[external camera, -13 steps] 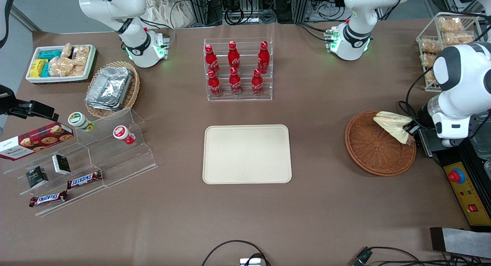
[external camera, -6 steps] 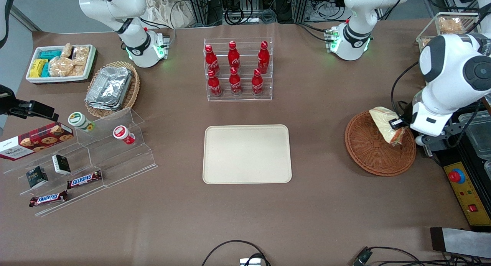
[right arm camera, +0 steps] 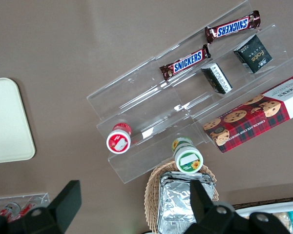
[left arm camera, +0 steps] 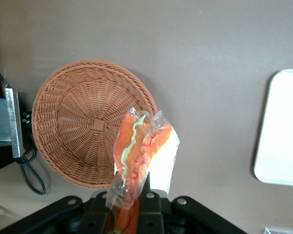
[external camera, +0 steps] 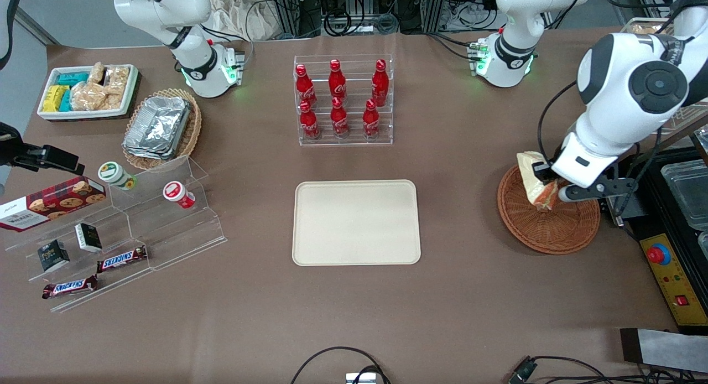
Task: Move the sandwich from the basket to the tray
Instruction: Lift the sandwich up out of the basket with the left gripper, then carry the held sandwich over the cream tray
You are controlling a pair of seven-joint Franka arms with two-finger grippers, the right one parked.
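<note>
The tray [external camera: 356, 222] lies bare mid-table; the basket [external camera: 545, 226], at its three o'clock toward the working arm's end, holds nothing; the gripper [external camera: 545, 179] hangs above the basket's twelve o'clock rim, clamped on the sandwich [external camera: 535, 185], which dangles clear of the wicker; this looks like the carry step; next calls for travelling toward nine o'clock over the tray, lowering, then releasing.

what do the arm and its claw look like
The working arm is glossy white with rounded shells, dark grey joint rings and a round dark cap. A black cable loops beside its wrist. Its claw, above the basket, is black on a white wrist block.
</note>
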